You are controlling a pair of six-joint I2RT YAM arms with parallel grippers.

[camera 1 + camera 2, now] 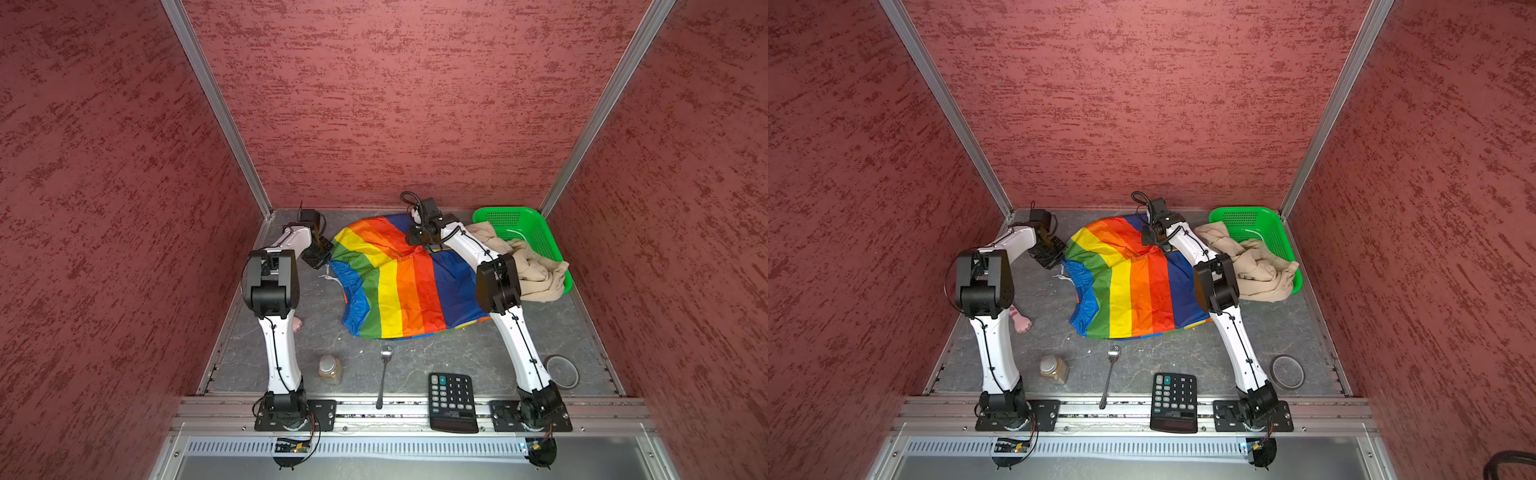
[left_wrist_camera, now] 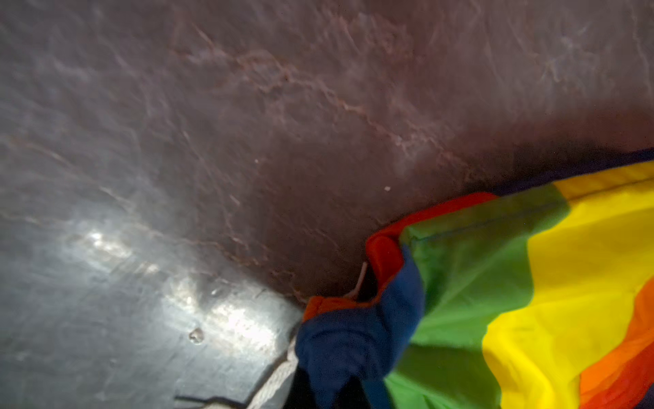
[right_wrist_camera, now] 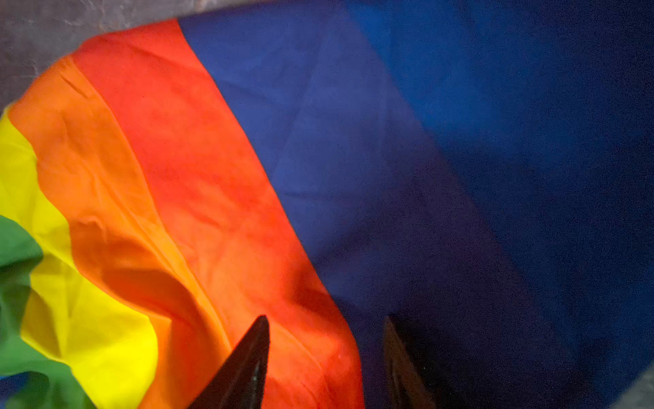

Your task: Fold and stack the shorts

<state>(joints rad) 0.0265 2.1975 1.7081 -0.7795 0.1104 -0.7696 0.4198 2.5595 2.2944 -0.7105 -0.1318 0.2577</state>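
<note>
We found the rainbow shorts spread across the middle of the table, waistband toward the left arm and stripes running far to near. The left gripper was clenched on their far left corner, beside the drawstring. The right gripper hung over the far part where red meets blue, jaws apart, holding nothing. The beige shorts lay heaped half in the green basket, nearer the right arm.
</note>
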